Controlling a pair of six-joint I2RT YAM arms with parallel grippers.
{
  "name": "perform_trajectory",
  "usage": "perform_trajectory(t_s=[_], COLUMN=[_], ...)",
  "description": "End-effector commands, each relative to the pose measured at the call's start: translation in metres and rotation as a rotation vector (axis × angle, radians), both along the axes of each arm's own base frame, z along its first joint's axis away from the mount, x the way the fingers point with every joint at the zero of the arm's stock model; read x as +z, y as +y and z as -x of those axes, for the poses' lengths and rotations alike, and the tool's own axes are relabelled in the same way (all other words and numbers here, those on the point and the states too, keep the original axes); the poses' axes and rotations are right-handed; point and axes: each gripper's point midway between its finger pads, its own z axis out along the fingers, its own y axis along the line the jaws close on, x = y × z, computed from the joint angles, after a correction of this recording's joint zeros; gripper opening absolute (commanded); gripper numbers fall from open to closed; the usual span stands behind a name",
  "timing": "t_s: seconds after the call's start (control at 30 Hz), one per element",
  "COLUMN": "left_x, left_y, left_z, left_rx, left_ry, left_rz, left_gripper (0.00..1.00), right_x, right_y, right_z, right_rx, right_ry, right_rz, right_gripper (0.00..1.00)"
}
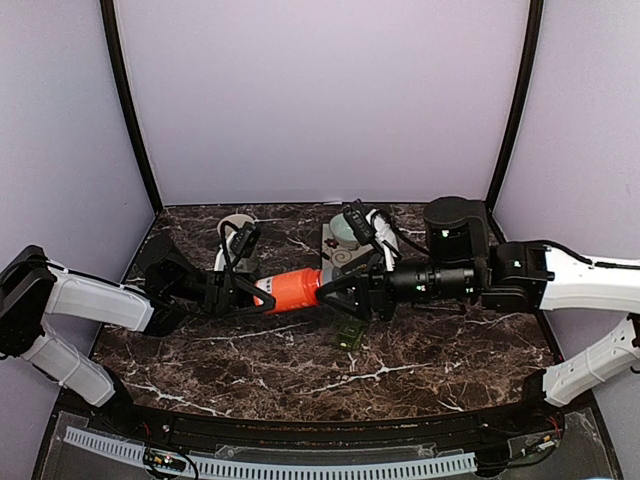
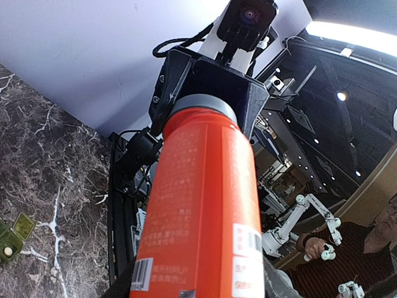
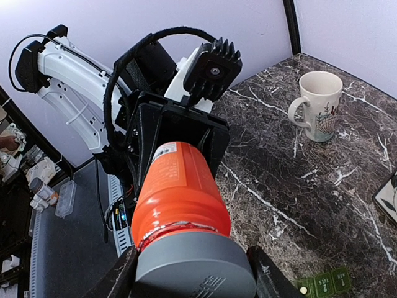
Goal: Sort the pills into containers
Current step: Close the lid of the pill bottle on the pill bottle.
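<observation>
Uncapping: with left gripper (image 1: pixel 260 292) clamped on orange bottle (image 1: pixel 295 290) and right gripper (image 1: pixel 336 291) clamped on grey cap (image 3: pixel 195 268), twist slowly, keep mouth raised; pill-box strip (image 1: pixel 347 333) on desk (image 1: pixel 200 370), 5 o'clock from cap.

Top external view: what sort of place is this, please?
Probably a robotics lab test booth: plain lilac walls enclose a dark marble-patterned table, a left arm and a right arm reach over it, and the left wrist view shows another small robot arm and a person beyond.
</observation>
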Motion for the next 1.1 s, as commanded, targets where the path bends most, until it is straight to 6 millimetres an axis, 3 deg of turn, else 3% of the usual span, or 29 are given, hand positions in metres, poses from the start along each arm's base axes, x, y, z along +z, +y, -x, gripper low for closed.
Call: perform_trajectory(t_s=[0.0,1.07], left_x=[0.008,0.014], left_y=[0.005,0.005], left_z=[0.006,0.008], left_rx=[-0.017,-0.046], left_ry=[-0.051,-0.056], left_rz=[0.033,0.039], left_gripper=[0.0,0.0], right_x=[0.024,0.016], right_y=[0.008,0.029], right_z=[0.004,0.012], right_rx=[0.028,0.09], right_ry=[-0.035,-0.02], right_rz=[-0.056,-0.053], right_gripper=[0.39,0.4])
